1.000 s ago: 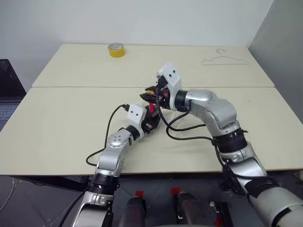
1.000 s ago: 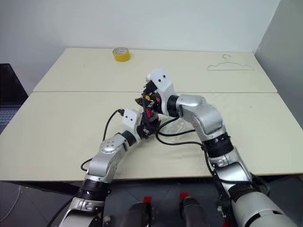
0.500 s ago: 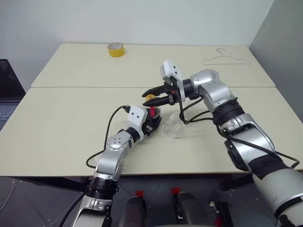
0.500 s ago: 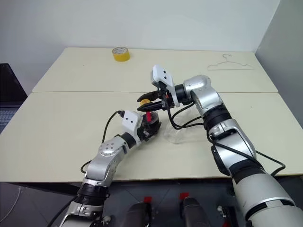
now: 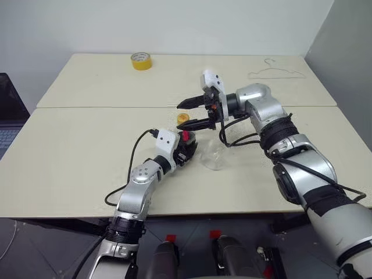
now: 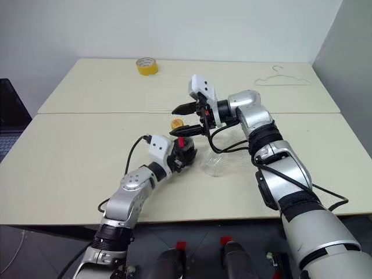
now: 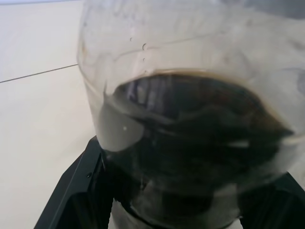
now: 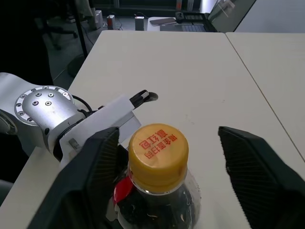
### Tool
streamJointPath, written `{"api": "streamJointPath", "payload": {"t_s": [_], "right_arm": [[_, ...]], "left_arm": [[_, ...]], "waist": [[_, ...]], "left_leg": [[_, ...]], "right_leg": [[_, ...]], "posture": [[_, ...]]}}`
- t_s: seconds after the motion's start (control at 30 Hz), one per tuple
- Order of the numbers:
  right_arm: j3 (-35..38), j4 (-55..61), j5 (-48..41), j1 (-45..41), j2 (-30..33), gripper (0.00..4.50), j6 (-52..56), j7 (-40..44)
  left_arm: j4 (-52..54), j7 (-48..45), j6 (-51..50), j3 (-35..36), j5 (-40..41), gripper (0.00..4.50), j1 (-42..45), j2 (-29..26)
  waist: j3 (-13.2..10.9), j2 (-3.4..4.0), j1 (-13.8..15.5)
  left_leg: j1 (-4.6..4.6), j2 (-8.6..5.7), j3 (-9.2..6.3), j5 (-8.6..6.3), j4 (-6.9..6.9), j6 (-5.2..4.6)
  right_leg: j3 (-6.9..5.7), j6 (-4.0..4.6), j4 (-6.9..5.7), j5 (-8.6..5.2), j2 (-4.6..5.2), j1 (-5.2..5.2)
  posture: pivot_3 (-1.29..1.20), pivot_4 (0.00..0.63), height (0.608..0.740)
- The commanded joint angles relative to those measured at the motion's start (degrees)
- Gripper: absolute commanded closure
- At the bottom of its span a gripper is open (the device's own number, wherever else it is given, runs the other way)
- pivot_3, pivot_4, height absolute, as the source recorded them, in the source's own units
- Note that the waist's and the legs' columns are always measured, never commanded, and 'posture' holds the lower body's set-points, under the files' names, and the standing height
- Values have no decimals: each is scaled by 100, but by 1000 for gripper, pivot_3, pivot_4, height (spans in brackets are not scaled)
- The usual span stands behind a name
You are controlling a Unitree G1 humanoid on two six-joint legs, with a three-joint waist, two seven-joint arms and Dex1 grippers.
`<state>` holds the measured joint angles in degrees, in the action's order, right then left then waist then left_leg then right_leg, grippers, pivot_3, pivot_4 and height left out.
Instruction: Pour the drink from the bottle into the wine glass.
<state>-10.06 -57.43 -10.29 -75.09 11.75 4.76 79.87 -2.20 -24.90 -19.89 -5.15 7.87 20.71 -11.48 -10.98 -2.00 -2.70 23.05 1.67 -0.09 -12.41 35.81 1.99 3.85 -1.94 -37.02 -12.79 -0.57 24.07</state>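
Right wrist view is showing the small clear plastic bottle (image 8: 159,205) of dark brown drink (image 7: 190,143), yellow screw cap (image 8: 158,149) on, clamped upright on the cream table (image 5: 75,151) in the left gripper (image 5: 185,152). The right gripper (image 8: 167,157), fingers spread wide, is hovering around the cap. The clear stemmed wine glass (image 5: 213,158) is standing just beside; a stray swing risks toppling it. Red cap lettering is unreadable.

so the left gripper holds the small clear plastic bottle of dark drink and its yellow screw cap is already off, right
Not quite: the yellow screw cap is on the small clear plastic bottle, not off. The right wrist view shows it seated on the neck, between the open fingers of the right gripper. The rest holds: the left gripper does grip the bottle, with the dark drink inside.
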Motion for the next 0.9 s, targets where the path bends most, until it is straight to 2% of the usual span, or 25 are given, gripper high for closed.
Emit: {"api": "streamJointPath", "payload": {"t_s": [0.03,0.17,0.33,0.47,0.7,0.9], "right_arm": [[260,868,-230,145,133,30,461,-11],[538,2295,-473,648,196,30,1160,-662],[830,4026,-310,1348,-102,30,2335,-2794],[1141,5366,-549,1877,-432,30,3667,-4088],[723,6892,-586,2402,-622,30,5188,-5119],[367,7018,-389,2534,-890,30,5178,-5661]], "left_arm": [[-505,-80,-235,-152,-61,1434,-101,12],[-583,-105,-185,-154,-79,1434,-64,35],[-597,-99,-144,-166,-87,1434,-100,67],[-574,-85,-140,-172,-82,1434,-141,94],[-660,-92,-100,-168,-91,1434,-141,101],[-696,-107,-87,-192,-93,1434,-123,120]], "waist": [[0,0,17],[0,0,51],[3,4,77],[4,4,90],[13,16,84],[37,28,79]], "left_leg": [[0,0,-1,0,2,0],[-1,-1,-2,0,12,0],[-1,1,-1,0,11,0],[0,1,-1,0,10,0],[0,0,3,0,10,0],[-1,0,1,0,11,0]], "right_leg": [[-1,-1,-2,1,0,-1],[0,-2,-5,1,0,-3],[2,-2,-9,1,1,-1],[3,0,-6,0,2,-1],[5,10,-4,-6,10,1],[3,24,-4,-15,2,-1]], "posture": [[0,150,740],[0,150,740],[0,150,740],[0,150,740],[0,150,740],[0,150,740]]}}
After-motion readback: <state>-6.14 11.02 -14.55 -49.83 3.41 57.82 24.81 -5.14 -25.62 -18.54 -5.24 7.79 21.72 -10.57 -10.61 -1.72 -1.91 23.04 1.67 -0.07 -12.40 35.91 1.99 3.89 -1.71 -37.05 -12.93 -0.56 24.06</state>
